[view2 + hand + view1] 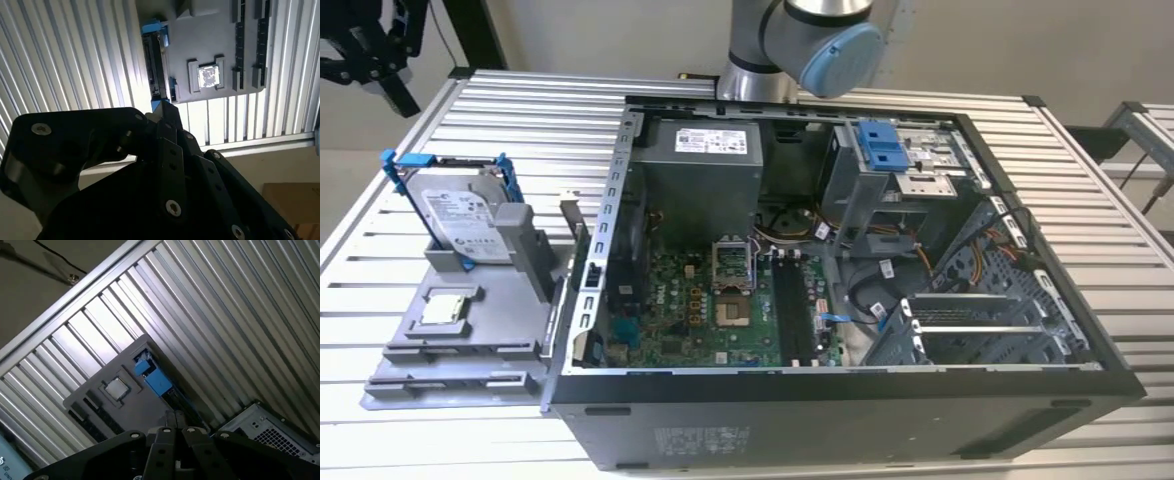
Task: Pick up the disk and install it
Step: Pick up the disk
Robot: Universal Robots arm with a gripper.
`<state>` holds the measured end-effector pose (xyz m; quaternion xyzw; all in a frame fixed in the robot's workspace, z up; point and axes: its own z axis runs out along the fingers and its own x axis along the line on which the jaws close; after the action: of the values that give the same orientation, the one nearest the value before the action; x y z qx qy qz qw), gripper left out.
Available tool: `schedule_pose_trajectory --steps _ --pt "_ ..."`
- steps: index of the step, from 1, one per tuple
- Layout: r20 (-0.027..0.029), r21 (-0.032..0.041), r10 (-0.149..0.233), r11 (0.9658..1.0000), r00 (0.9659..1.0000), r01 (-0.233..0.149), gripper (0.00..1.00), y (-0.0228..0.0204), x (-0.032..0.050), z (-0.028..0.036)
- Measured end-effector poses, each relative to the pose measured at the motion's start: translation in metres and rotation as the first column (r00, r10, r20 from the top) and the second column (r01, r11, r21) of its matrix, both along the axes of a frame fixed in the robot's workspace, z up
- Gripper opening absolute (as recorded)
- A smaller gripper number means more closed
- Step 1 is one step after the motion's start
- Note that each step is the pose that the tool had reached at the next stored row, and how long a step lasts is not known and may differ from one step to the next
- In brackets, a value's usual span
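– silver-grey under a white label, clipped in a blue frame: is that the disk [458, 210]?
– yes. it stands on edge in a slot of the grey fixture [454, 365], on the slatted table [520, 110] at the exterior view's left, just beside the open computer case [1067, 330]. the small square chip [447, 308] lying flat on the same fixture, nearer the camera, is a different part.
– and the gripper [173, 416]?
– up in the air, well apart from the disk. in the exterior view it hangs high at that view's left, farther from the camera than the disk. both wrist views look down past it at the fixture, with the disk edge-on below. its tips look drawn together, clenched on nothing.
– so which step is in hand?
– i'd call it the approach to the pick. nothing is lifted and nothing is installed; the disk sits in its slot untouched.
– what does the pick call for, as you judge it?
– the jaws must part before they can take anything. then they need to line up across the disk's two flat faces, above the slot walls, so it can come straight up without dragging the fixture.
– and the case?
– on its side, panel off. a bay with a blue latch [883, 145] sits at the far end. that is likely the place for the disk, though i can't be sure.
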<state>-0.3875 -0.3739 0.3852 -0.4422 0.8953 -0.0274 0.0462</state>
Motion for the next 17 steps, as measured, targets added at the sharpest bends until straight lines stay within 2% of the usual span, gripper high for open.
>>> schedule_pose_trajectory --steps 2,5,9,12,13,17 --pt "0.0001 0.0 0.038 0.9993 0.9993 -0.038 0.0 0.0 0.0 -0.0001" --pt "0.0 0.0 0.091 0.9958 0.9958 -0.091 0.0 0.0 0.0 -0.0003" --pt "-0.0033 0.0004 0.162 0.9867 0.9867 -0.162 0.0 0.0 0.0 -0.0004" --pt "-0.0054 0.0008 0.214 0.9769 0.9769 -0.214 0.0 0.0 0.0 -0.0005" --pt "-0.0066 0.0011 0.248 0.9688 0.9688 -0.248 0.0 0.0 0.0 -0.0006" --pt "-0.0106 0.0023 0.313 0.9496 0.9496 -0.313 0.0 0.0 0.0 -0.0007"
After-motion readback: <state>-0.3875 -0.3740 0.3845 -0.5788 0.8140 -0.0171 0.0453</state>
